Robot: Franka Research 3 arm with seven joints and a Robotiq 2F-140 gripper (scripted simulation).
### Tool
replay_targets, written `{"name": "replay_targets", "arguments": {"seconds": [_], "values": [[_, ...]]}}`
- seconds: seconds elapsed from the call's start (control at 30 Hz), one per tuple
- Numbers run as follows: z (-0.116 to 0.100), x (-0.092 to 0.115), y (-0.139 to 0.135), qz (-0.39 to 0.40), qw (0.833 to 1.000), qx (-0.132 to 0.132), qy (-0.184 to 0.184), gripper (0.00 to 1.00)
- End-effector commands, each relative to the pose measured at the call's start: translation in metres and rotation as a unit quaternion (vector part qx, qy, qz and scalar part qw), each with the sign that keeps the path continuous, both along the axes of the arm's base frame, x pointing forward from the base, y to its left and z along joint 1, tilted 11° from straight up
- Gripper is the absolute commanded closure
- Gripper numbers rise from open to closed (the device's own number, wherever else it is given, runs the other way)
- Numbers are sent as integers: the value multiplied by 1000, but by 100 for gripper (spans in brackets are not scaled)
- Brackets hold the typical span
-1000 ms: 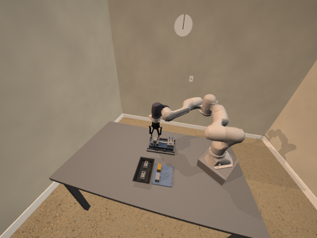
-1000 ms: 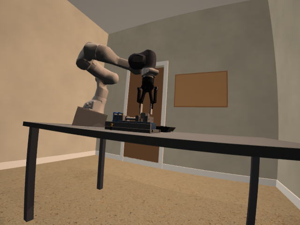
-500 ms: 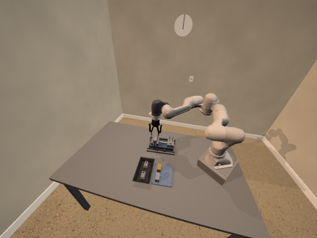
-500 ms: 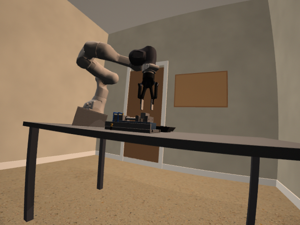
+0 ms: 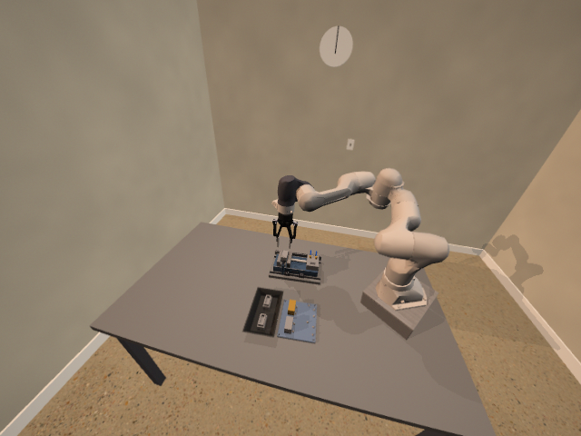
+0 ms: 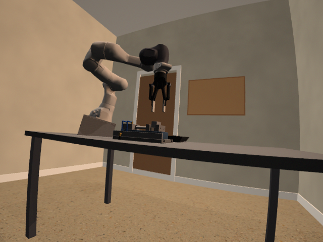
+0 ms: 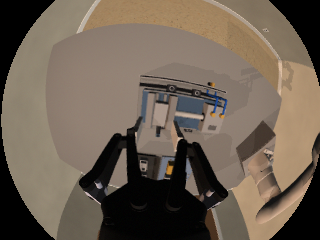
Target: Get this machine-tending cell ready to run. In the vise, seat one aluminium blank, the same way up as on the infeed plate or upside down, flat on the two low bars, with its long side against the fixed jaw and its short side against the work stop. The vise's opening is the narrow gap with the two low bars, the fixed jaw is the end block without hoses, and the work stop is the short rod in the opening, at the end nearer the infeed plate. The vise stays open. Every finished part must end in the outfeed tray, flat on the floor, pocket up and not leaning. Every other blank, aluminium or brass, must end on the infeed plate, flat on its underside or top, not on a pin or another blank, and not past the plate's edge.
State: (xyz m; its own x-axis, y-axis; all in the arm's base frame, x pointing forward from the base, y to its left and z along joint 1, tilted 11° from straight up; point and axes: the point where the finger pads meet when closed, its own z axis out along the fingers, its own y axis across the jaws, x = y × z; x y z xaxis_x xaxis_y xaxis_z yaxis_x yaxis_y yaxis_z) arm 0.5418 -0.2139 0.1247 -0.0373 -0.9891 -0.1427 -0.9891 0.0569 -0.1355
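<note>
The vise (image 5: pixel 296 265) stands in the middle of the table, with its hose end (image 5: pixel 312 259) toward the robot base. A pale aluminium blank (image 5: pixel 284 256) lies in the vise's opening by the end without hoses; it also shows in the wrist view (image 7: pixel 160 115). I cannot tell how it touches the jaw or the stop. My gripper (image 5: pixel 284 243) hangs well above that end of the vise, part open and empty, fingers pointing down; it also shows in the exterior view (image 6: pixel 158 109). Two finished parts (image 5: pixel 267 301) (image 5: pixel 261 321) lie in the dark outfeed tray (image 5: pixel 262 311).
The blue infeed plate (image 5: pixel 298 322) lies beside the tray, with a brass blank (image 5: pixel 291 306) and an aluminium blank (image 5: pixel 288 323) along its left side. The robot base (image 5: pixel 398 300) stands to the right of the vise.
</note>
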Motion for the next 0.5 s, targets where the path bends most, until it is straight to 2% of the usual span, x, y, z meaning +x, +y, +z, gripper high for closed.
{"name": "replay_targets", "arguments": {"seconds": [0.0, 0.3, 0.33, 0.47], "values": [[6, -4, -2, 3, 1000, 0, 4, 60], [10, -4, -3, 3, 1000, 0, 4, 60], [10, -4, -3, 3, 1000, 0, 4, 100], [10, -4, -3, 3, 1000, 0, 4, 100]]}}
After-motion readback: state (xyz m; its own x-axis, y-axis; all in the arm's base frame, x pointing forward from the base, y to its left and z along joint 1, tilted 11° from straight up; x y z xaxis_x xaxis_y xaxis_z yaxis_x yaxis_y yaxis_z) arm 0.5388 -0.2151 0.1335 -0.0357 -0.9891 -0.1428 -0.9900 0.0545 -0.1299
